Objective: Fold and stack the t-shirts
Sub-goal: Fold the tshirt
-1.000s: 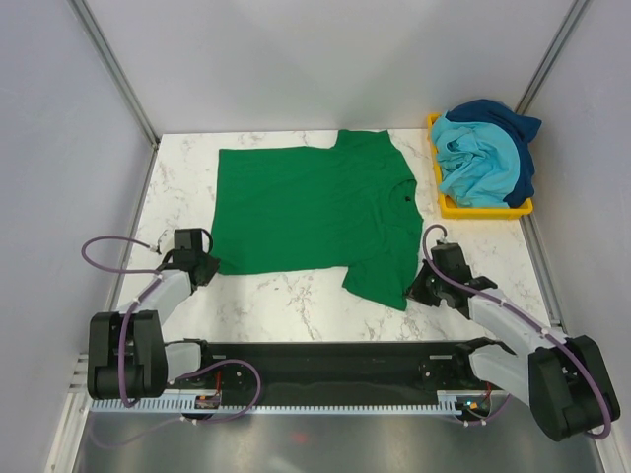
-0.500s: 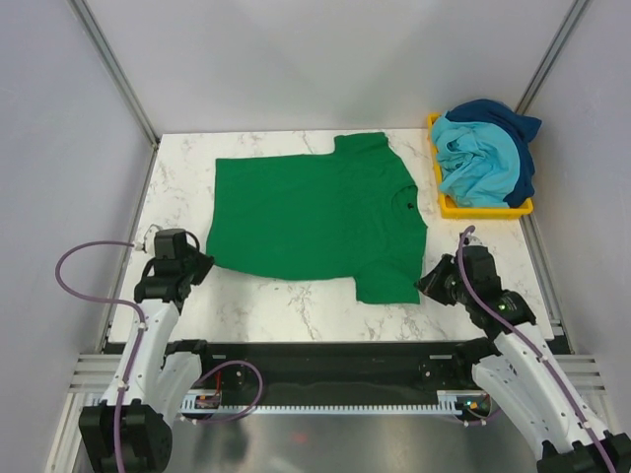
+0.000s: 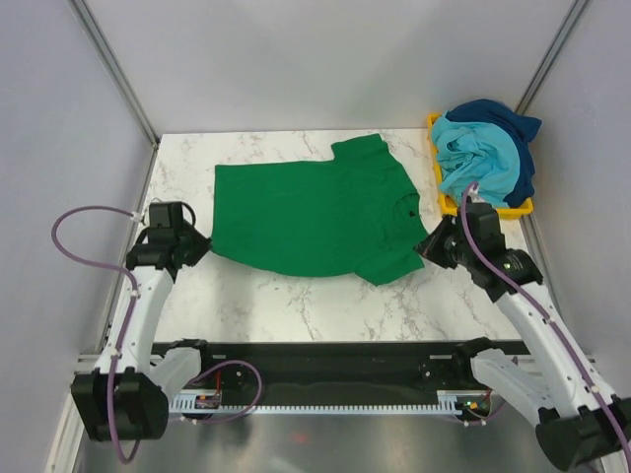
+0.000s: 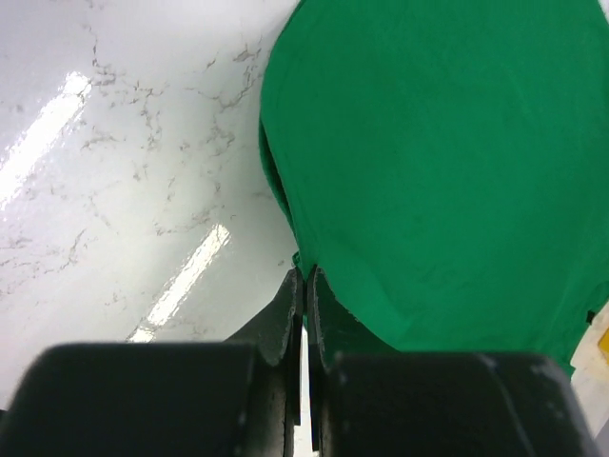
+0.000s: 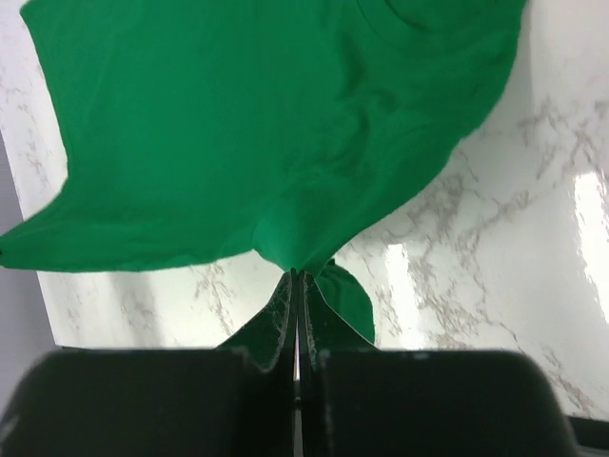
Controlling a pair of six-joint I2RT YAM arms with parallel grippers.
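Bright even light, glare on table (image 4: 186,278)

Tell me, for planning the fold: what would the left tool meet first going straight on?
The green t-shirt itself: the left tool is shut on its edge, and the cloth spreads straight ahead, though depth is unclear.

No word, number, brand or sign can be read in any view. The shirt (image 3: 315,212) has a small dark tag (image 3: 405,200) at its neck, right of centre in the top view, but it is too small to read.
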